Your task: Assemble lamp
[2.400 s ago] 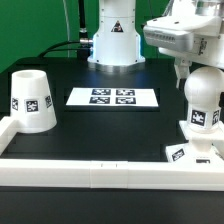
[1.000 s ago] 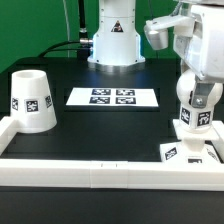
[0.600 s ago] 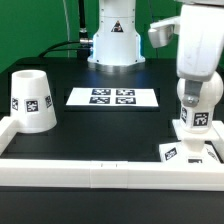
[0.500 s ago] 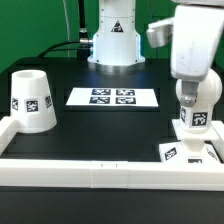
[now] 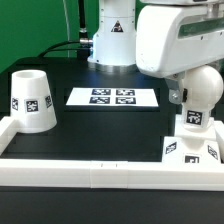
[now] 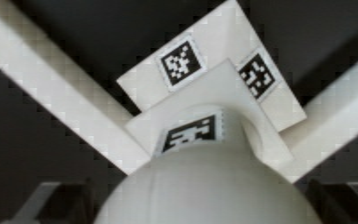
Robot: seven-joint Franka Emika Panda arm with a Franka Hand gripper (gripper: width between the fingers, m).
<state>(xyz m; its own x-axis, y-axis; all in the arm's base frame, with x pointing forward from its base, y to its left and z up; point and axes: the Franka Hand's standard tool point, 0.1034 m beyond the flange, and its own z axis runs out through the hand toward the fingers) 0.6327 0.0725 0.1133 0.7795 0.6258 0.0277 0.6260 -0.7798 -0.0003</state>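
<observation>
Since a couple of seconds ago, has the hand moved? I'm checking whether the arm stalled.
Yes. The hand has swung toward the exterior view's left, its white body now covering more of the space above the marker board, over the bulb.

Arm reaching in over the bulb point(image 5: 202, 95) from above, wrist housing big in exterior view. Pincer point(image 6: 185, 200) straddling bulb, dark fingertips point(image 6: 43, 197) flanking it; contact not discernible.

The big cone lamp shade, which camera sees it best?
The exterior view. The shade stands whole and upright at that view's left, in the corner of the white rail, its tag facing the camera. The wrist view shows none of it, only the bulb and square base close up.
</observation>
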